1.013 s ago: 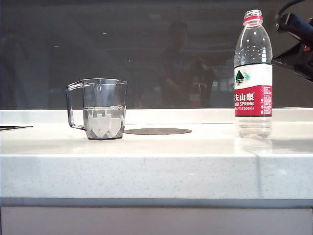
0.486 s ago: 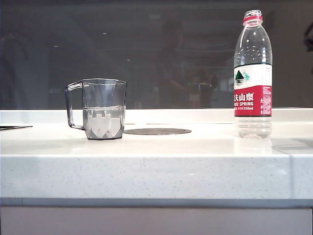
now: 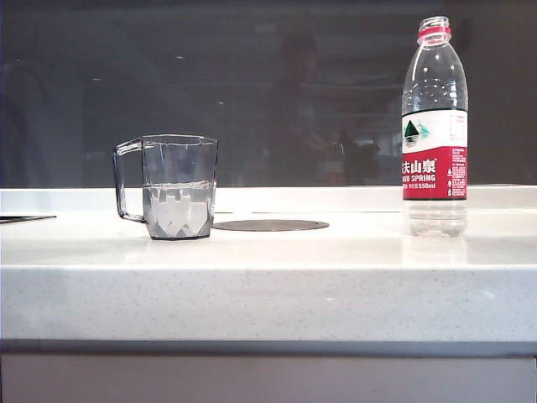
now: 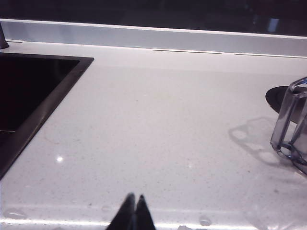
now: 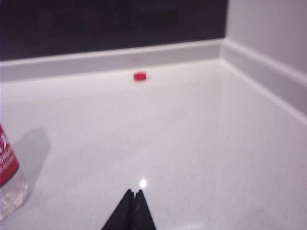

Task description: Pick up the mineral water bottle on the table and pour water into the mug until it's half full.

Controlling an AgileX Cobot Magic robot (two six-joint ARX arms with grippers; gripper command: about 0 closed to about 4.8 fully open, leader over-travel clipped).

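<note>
From my exterior feed the mineral water bottle (image 3: 435, 126) stands upright and uncapped out at 3 o'clock on the tabletop (image 3: 268, 285), a white speckled, stone-looking slab with a thick front edge and a low back ledge. It's clear ribbed plastic with a red neck ring and a red-and-white label, and only a bit of water (image 3: 434, 220) sits in its base. Over at 9 o'clock is the mug (image 3: 172, 186): grey-tinted, faceted see-through plastic, angular handle pointing left, filled roughly to the middle. A flat dark round disc (image 3: 270, 225) lies just right of the mug.

Neither arm shows up in that feed. On the left wrist cam the left tool (image 4: 134, 213) has its dark pointed tips pinched together over bare tabletop, with a dark recessed sink (image 4: 29, 91) off to one side. The right tool (image 5: 133, 210) is pinched together too, gripping nothing, well to the right of the bottle. A small red cap (image 5: 140, 75) lies by the back ledge.
</note>
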